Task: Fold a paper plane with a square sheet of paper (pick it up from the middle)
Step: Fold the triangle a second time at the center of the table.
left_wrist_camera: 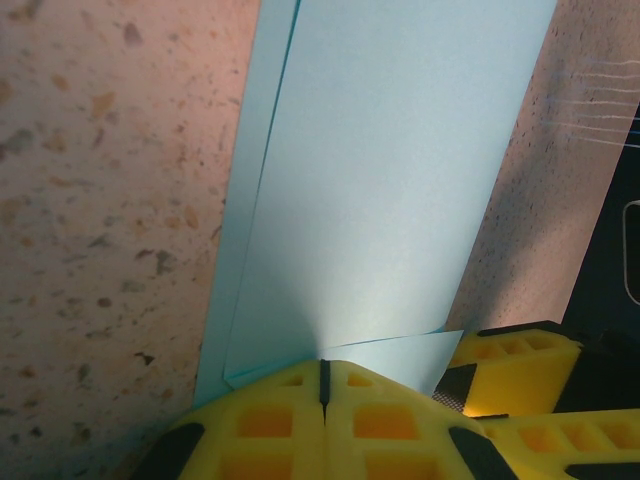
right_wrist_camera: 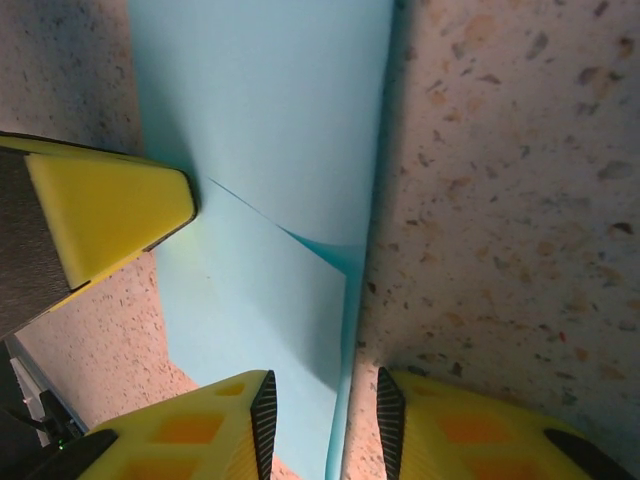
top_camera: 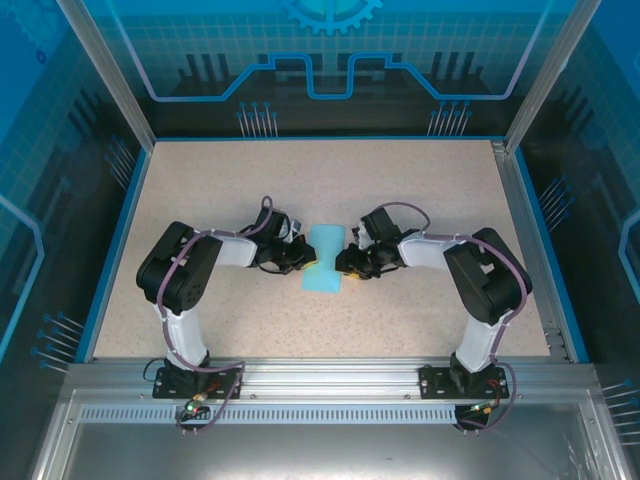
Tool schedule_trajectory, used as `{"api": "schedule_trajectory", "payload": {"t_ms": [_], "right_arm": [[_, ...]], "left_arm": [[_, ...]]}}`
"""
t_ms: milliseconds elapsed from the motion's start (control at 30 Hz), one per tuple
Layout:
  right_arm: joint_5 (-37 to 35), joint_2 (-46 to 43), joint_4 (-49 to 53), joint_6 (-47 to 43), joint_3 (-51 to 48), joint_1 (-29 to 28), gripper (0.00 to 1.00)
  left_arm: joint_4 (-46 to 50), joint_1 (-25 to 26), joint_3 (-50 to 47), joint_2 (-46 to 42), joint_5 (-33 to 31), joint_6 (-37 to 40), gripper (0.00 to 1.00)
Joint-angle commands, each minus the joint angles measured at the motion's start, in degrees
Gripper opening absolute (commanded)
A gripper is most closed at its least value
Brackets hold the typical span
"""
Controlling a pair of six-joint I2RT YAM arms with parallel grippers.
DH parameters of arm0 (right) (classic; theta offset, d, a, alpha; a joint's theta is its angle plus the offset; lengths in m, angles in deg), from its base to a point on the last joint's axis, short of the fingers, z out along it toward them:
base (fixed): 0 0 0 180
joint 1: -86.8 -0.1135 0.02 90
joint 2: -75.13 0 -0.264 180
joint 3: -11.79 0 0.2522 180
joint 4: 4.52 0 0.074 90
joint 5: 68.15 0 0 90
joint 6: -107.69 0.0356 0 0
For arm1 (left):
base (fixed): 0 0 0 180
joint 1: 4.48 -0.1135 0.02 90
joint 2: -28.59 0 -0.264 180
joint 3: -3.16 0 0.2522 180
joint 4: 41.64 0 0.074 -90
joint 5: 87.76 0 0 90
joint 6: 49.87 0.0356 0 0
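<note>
A light-blue sheet of paper (top_camera: pixel 323 258) lies in the middle of the speckled table (top_camera: pixel 430 190), folded into a narrow strip running near to far, with overlapping layers and a slanted crease across it. The two arms close on it from either side, elbows bent outward, so both grippers crowd the strip's middle.

The left gripper (left_wrist_camera: pixel 323 368) sits at the strip's left edge with its yellow fingers pressed together. The paper's edge rises to meet the seam between them; whether a layer is nipped there I cannot tell. A small folded flap lies just right of those tips.

The right gripper (right_wrist_camera: pixel 327 390) has its jaws a little apart, one fingertip over the paper and the other over bare table, the strip's right edge running between them. In the right wrist view a finger (right_wrist_camera: pixel 110 205) of the left gripper pokes in from the left, resting on the paper.

Blue printed panels (top_camera: pixel 330 60) wall in the table, and an aluminium rail (top_camera: pixel 330 385) runs along its near edge
</note>
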Motion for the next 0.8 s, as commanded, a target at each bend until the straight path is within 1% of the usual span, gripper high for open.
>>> {"api": "schedule_trajectory", "payload": {"t_ms": [0, 67, 267, 567, 767], "right_arm": [[2.0, 1.3, -0.8, 1.4, 1.1, 0.5, 0.35], [3.6, 1.8, -1.9, 1.7, 1.2, 0.5, 0.35], [5.1, 2.8, -4.0, 2.9, 1.0, 0.4, 0.33], [4.7, 1.8, -5.4, 3.3, 0.0, 0.6, 0.33], [6.6, 1.8, -8.5, 3.0, -0.9, 0.8, 0.33]], "left_arm": [[1.8, 0.0, -1.3, -0.8, -1.6, -0.7, 0.04], [1.8, 0.0, -1.4, -0.8, -1.5, -0.7, 0.04], [1.9, 0.0, -1.5, -1.0, -1.7, -0.9, 0.04], [1.8, 0.0, -1.9, -1.9, -2.7, -1.2, 0.05], [0.5, -0.1, -2.1, -1.9, -2.3, -2.4, 0.06]]}}
